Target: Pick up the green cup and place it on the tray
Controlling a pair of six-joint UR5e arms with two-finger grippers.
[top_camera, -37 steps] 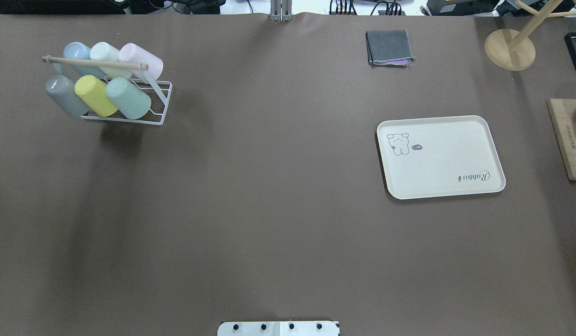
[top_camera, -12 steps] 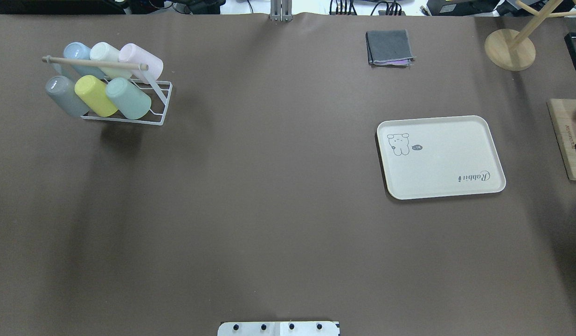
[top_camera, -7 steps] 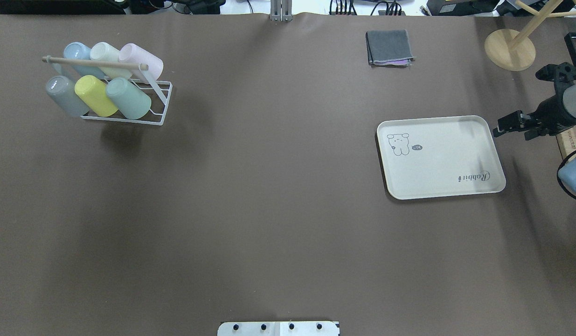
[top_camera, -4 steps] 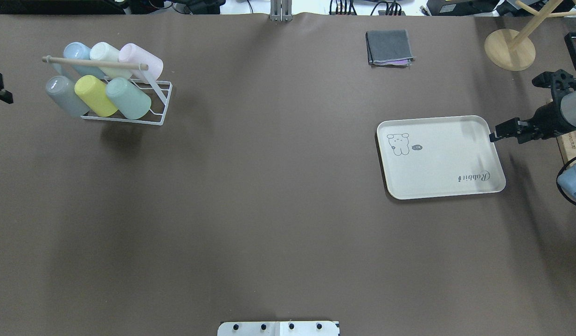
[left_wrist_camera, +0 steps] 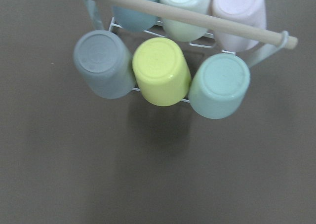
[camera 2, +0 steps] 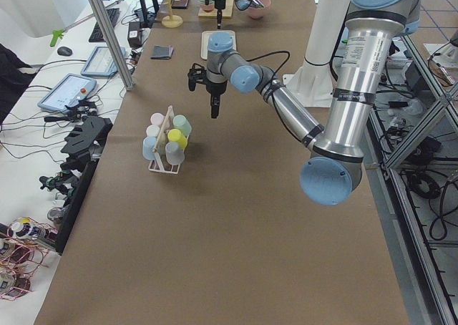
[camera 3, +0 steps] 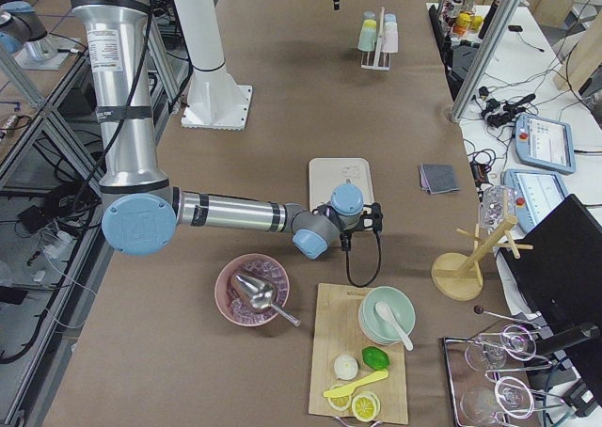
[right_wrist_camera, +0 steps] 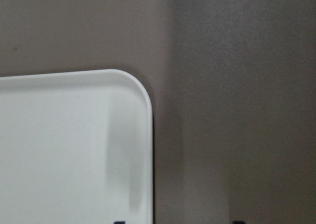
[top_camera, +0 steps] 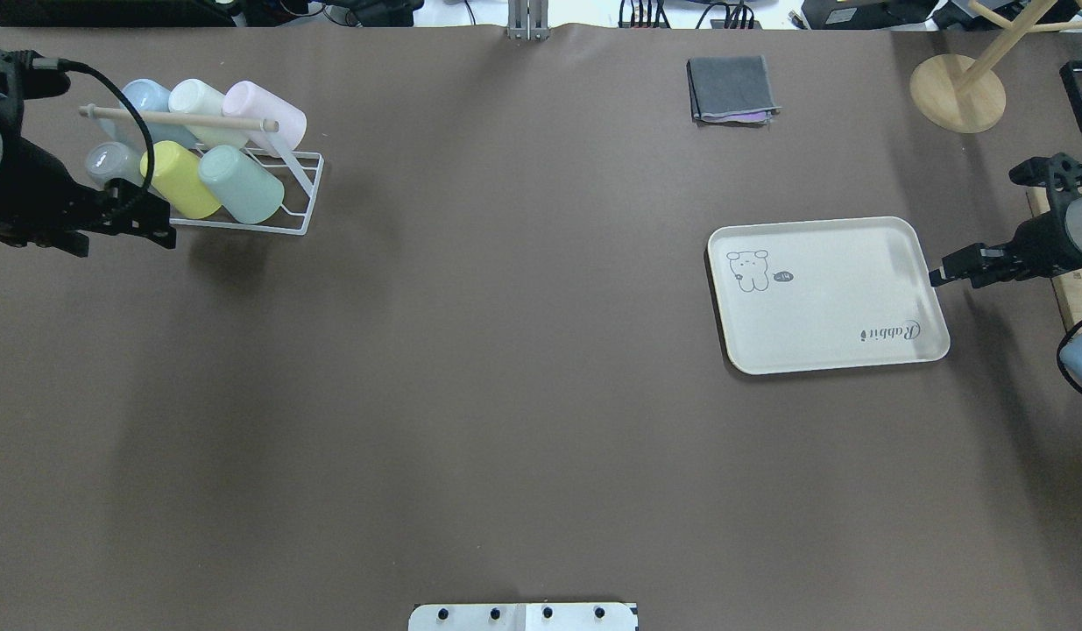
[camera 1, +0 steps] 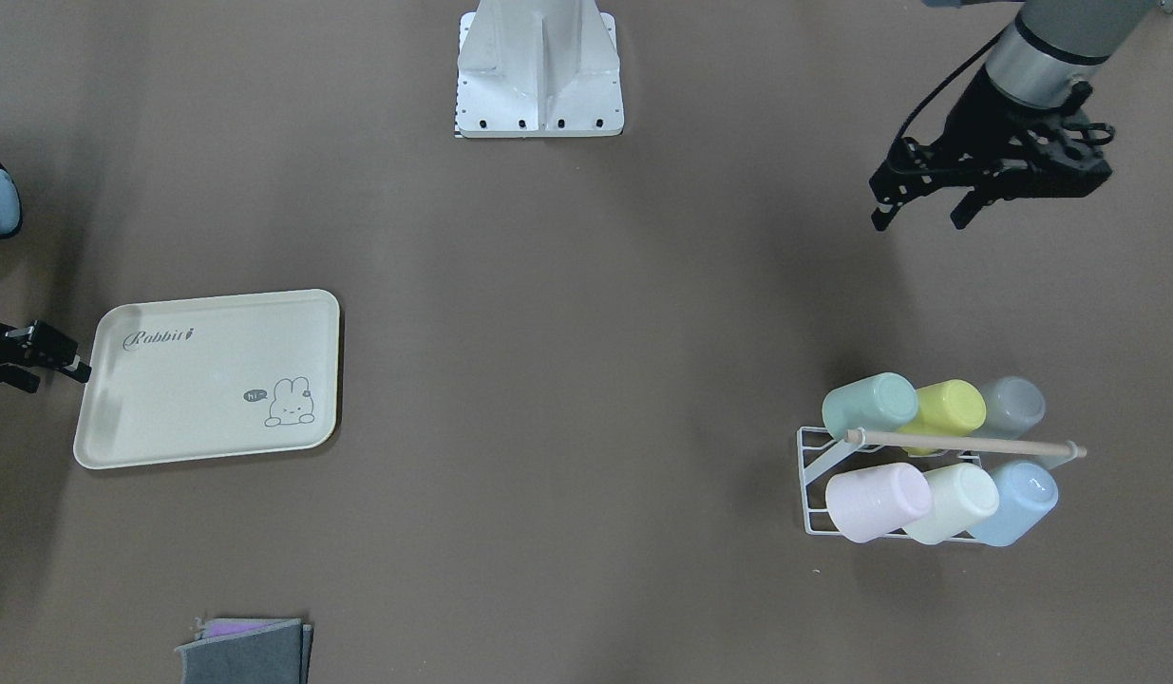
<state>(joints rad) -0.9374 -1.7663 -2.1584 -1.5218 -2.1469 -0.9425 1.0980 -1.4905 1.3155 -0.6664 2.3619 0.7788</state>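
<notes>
Your left fingers [camera 1: 882, 207] hang spread and empty above the matte brown surface [camera 1: 586, 380], short of the white wire rack [top_camera: 243, 229]. Your right fingers [top_camera: 948, 272], also spread and holding nothing, hover at the raised rim of the flat cream tray [top_camera: 825, 350]. The smooth, tapered green cup [top_camera: 243, 184] rests tilted on the rack, round base up, just beside the yellow cup [top_camera: 180, 180].

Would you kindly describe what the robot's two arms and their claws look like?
The left arm and right arm are silvery metal tubes with rounded light-blue joint caps, dark bands and a small printed label. Each ends in a black two-finger claw: the left claw and right claw. A black cable loops to the left wrist.
</notes>
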